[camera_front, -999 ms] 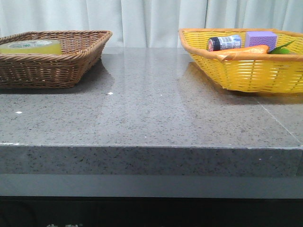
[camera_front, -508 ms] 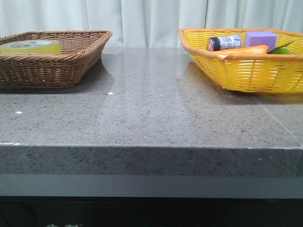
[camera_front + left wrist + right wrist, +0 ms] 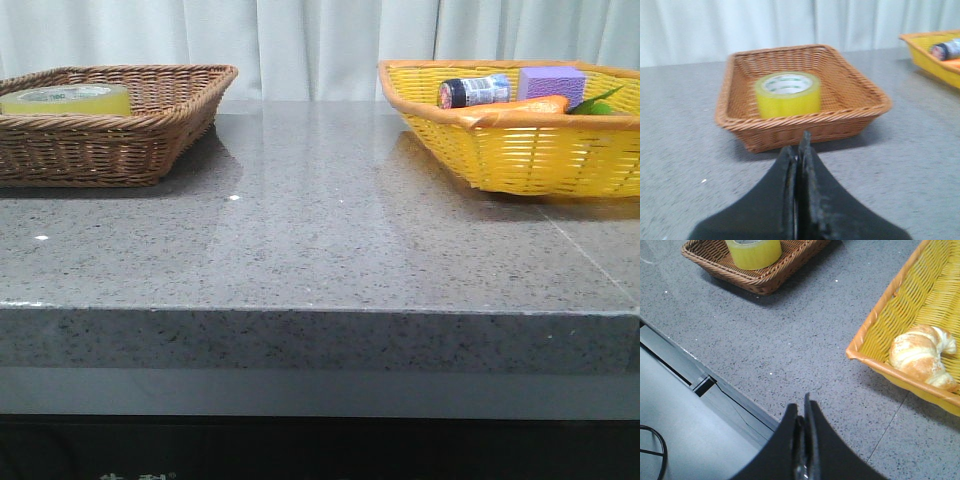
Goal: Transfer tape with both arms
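The yellow tape [image 3: 66, 99] stands on its flat side in the brown wicker basket [image 3: 150, 140] at the table's back left. It also shows in the left wrist view [image 3: 788, 95] and in the right wrist view [image 3: 754, 251]. My left gripper [image 3: 800, 147] is shut and empty, short of the brown basket [image 3: 805, 127], with the tape beyond it. My right gripper [image 3: 803, 407] is shut and empty over the table's front edge, far from the tape. Neither gripper shows in the front view.
A yellow basket [image 3: 520, 150] at the back right holds a dark bottle with a blue label [image 3: 472, 91], a purple block [image 3: 551, 81] and a carrot [image 3: 520, 107]. A croissant [image 3: 921, 356] lies in it too. The grey stone table [image 3: 320, 240] lies between the baskets.
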`<state>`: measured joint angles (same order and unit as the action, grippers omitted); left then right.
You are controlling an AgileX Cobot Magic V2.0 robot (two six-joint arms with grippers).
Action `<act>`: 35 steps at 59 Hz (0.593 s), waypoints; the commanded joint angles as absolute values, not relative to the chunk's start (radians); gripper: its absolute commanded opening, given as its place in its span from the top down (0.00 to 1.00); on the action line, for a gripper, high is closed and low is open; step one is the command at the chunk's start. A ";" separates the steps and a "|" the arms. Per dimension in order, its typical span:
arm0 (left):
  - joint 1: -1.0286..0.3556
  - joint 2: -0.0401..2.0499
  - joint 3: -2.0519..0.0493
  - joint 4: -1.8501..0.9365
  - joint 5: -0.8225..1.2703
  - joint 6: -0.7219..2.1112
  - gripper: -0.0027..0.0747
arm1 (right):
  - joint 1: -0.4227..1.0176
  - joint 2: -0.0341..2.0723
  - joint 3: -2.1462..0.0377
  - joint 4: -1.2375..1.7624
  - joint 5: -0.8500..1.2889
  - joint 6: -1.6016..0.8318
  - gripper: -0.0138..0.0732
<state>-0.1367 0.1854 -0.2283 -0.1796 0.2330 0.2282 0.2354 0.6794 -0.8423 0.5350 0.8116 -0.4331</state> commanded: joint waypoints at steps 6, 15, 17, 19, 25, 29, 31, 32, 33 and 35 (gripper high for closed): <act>-0.087 0.067 -0.082 -0.192 0.035 0.217 0.99 | 0.232 0.686 -0.866 0.568 0.760 -0.438 0.92; -0.087 -0.012 -0.006 -0.157 0.021 0.130 0.99 | 0.232 0.686 -0.866 0.568 0.760 -0.438 0.92; -0.087 -0.023 0.004 -0.124 0.021 0.084 0.99 | 0.232 0.686 -0.866 0.568 0.760 -0.438 0.92; -0.087 -0.027 0.019 -0.095 0.015 0.038 0.99 | 0.232 0.686 -0.866 0.568 0.760 -0.438 0.92; -0.087 -0.025 0.050 -0.094 0.000 0.031 0.99 | 0.232 0.686 -0.866 0.568 0.760 -0.438 0.92; -0.086 -0.025 0.048 -0.094 0.008 0.031 0.99 | 0.232 0.686 -0.866 0.569 0.760 -0.438 0.92; -0.082 -0.025 0.048 -0.103 0.000 0.031 0.99 | 0.232 0.686 -0.866 0.569 0.760 -0.438 0.92; -0.077 -0.025 0.048 -0.108 0.000 0.031 0.99 | 0.232 0.686 -0.866 0.569 0.760 -0.438 0.92; -0.074 -0.025 0.048 -0.119 0.000 0.031 0.99 | 0.232 0.686 -0.866 0.569 0.760 -0.438 0.92; -0.067 -0.025 0.048 -0.142 0.000 0.031 0.99 | 0.232 0.686 -0.866 0.569 0.760 -0.438 0.92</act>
<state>-0.0794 -0.0057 0.0089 -0.1065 0.0902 0.0452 0.2354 0.6807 -0.8423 0.5368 0.8116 -0.4331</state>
